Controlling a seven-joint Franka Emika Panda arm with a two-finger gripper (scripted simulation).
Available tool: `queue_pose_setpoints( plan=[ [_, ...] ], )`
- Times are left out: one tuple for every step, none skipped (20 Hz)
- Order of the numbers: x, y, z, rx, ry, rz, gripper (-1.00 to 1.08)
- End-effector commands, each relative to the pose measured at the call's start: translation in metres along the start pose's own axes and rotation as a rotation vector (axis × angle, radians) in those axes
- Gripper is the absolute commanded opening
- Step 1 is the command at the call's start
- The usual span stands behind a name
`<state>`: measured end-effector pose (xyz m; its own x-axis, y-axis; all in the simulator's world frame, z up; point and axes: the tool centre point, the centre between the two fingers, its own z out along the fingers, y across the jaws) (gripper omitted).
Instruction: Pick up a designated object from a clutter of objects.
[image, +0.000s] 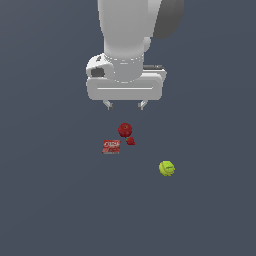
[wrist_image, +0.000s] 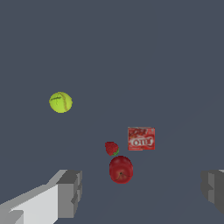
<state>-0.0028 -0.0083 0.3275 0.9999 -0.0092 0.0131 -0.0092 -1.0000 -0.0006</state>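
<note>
The red lettered box (image: 111, 146) (wrist_image: 141, 138) lay flat on the grey table (image: 50, 200) (wrist_image: 109, 52). A red apple (image: 125, 130) (wrist_image: 120, 169) sat near it at 1 o'clock, a strawberry (image: 130, 141) (wrist_image: 112, 148) just beside at 3 o'clock, a tennis ball (image: 167, 168) (wrist_image: 61, 102) well apart at 4 o'clock. The fingers (image: 107, 104) (wrist_image: 70, 192) were spread wide above, holding nothing.
</note>
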Motion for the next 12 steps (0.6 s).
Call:
queue_pose_setpoints(
  plan=[
    [0.000, 0.000, 0.000, 0.000, 0.000, 0.000, 1.00],
    [0.000, -0.001, 0.000, 0.000, 0.000, -0.002, 1.00],
    [0.000, -0.002, 0.000, -0.002, 0.000, -0.008, 1.00],
    [-0.001, -0.005, 0.000, -0.003, -0.001, -0.017, 1.00],
    [-0.001, -0.009, 0.000, -0.006, -0.001, -0.030, 1.00],
    [-0.002, -0.014, 0.000, -0.009, -0.002, -0.046, 1.00],
    [-0.002, -0.019, -0.001, -0.012, -0.002, -0.063, 1.00],
    [-0.003, -0.023, -0.001, -0.015, -0.003, -0.076, 1.00],
    [-0.003, -0.026, -0.001, -0.016, -0.003, -0.085, 1.00],
    [-0.004, -0.027, -0.001, -0.017, -0.003, -0.089, 1.00],
    [-0.004, -0.028, -0.001, -0.017, -0.003, -0.090, 1.00],
    [-0.004, -0.027, -0.001, -0.017, -0.003, -0.088, 1.00]
  ],
)
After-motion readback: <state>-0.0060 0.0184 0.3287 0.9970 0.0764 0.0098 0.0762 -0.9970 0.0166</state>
